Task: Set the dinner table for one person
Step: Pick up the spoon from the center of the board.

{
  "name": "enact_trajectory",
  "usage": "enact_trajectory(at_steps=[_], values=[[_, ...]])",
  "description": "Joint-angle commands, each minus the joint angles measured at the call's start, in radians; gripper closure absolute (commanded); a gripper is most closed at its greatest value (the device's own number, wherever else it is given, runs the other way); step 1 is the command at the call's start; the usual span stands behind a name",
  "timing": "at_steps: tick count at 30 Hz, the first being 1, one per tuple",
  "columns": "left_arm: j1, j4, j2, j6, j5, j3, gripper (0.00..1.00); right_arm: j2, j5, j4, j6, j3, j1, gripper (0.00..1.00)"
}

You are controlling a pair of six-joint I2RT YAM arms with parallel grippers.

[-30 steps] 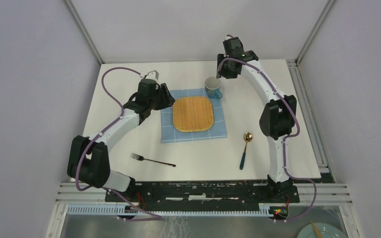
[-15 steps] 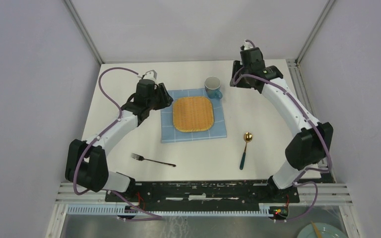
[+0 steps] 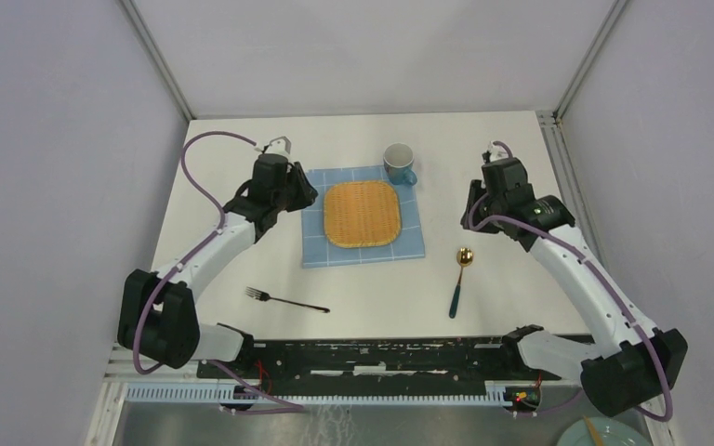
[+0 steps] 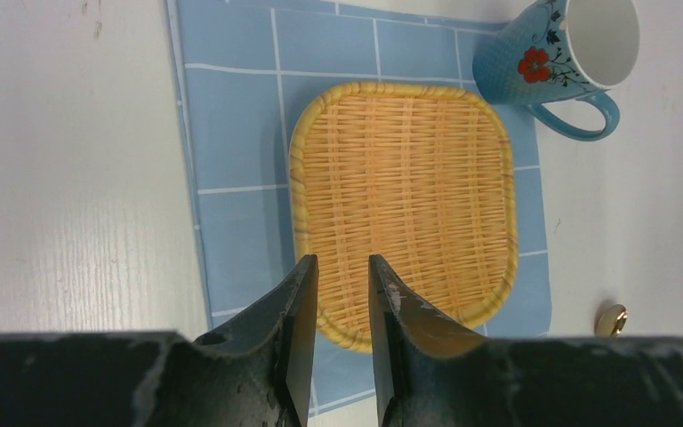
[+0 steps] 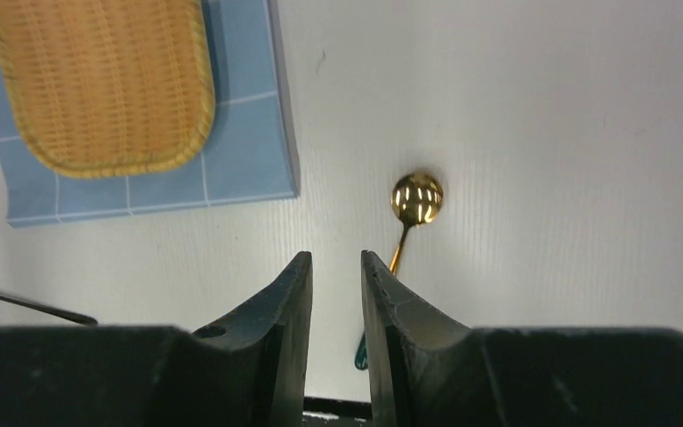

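Now right fingers (image 5: 304, 267) hover with spoon (image 5: 416, 197) just ahead, no longer by mug (image 3: 398, 163) — like left fingers (image 4: 307, 271), narrowed to a slit, pinching nothing — cutlery probably next.

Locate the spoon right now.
Top view: the spoon lies on the dinner table, right of the blue checked cloth and its near corner, gold bowl pointing away from the arm bases.

The top camera hangs high above the near edge, looking down and away over the whole large white tabletop (image 3: 381, 288). The left wrist camera looks down from close above the woven yellow square tray (image 4: 400, 196) on the blue checked cloth (image 4: 231, 133). The right wrist camera, close above the gold-bowled spoon (image 5: 414, 203), catches both at its far left.
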Motion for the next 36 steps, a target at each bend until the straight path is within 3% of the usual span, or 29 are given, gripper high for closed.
enact_trajectory(at_steps=[1,7,17,36], values=[[-0.001,0.006,-0.046,-0.048,-0.021,-0.022,0.65,-0.1,0.003,-0.072,0.057,-0.106,0.029,0.68],[-0.006,-0.005,-0.074,-0.065,-0.048,-0.047,0.64,-0.211,0.029,-0.149,0.132,-0.217,0.097,0.66],[-0.009,-0.008,-0.113,-0.079,-0.032,-0.084,0.61,-0.242,0.065,-0.142,0.271,-0.345,0.251,0.63],[-0.01,-0.059,-0.139,-0.036,-0.066,-0.074,0.58,-0.107,0.116,0.0,0.296,-0.455,0.263,0.58]])
